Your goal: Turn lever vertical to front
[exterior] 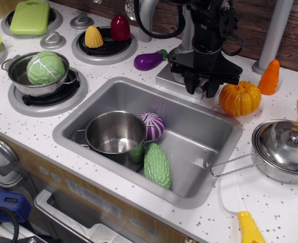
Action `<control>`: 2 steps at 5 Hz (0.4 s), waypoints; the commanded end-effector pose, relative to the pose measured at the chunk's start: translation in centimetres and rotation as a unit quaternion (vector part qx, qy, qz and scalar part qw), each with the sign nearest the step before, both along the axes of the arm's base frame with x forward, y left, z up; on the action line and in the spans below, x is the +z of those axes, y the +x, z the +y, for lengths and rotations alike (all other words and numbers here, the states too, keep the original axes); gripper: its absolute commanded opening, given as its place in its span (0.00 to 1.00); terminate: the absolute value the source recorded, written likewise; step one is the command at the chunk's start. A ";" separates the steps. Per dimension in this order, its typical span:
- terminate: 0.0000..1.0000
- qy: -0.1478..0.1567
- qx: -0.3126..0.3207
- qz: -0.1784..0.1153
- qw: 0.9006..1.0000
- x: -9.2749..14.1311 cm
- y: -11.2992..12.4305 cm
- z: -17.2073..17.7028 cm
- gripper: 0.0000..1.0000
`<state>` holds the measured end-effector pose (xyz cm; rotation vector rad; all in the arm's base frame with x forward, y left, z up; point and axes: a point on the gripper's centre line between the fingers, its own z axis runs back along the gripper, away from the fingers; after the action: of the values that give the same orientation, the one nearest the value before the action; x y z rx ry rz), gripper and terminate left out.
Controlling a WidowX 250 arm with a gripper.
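Note:
My black gripper (200, 89) hangs fingers-down over the front right corner of the faucet's square grey base plate (168, 79), at the back rim of the sink (210, 132). Its jaws stand apart. A small silver-grey piece that looks like the lever (201, 85) shows between the fingers. Most of the lever and the faucet's cylindrical body are hidden behind the gripper. I cannot tell whether the fingers touch the lever. The tall curved spout pipe (145, 17) rises at the back left.
An orange pumpkin (239, 98) sits just right of the gripper and a purple eggplant (150, 60) just left. A carrot (269, 77) and a grey post (273, 33) stand at the back right. The sink holds a steel pot (115, 134), a purple onion and a green gourd. A lidded pan (286, 150) is on the right.

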<state>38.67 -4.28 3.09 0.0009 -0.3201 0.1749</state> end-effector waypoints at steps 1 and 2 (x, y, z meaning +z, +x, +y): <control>0.00 0.003 -0.021 0.009 1.000 1.4 0.3 -0.7 1.00; 0.00 0.023 -0.033 0.031 0.999 3.1 0.0 -0.2 1.00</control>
<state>37.32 -3.96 4.00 0.0799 -0.1432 0.0875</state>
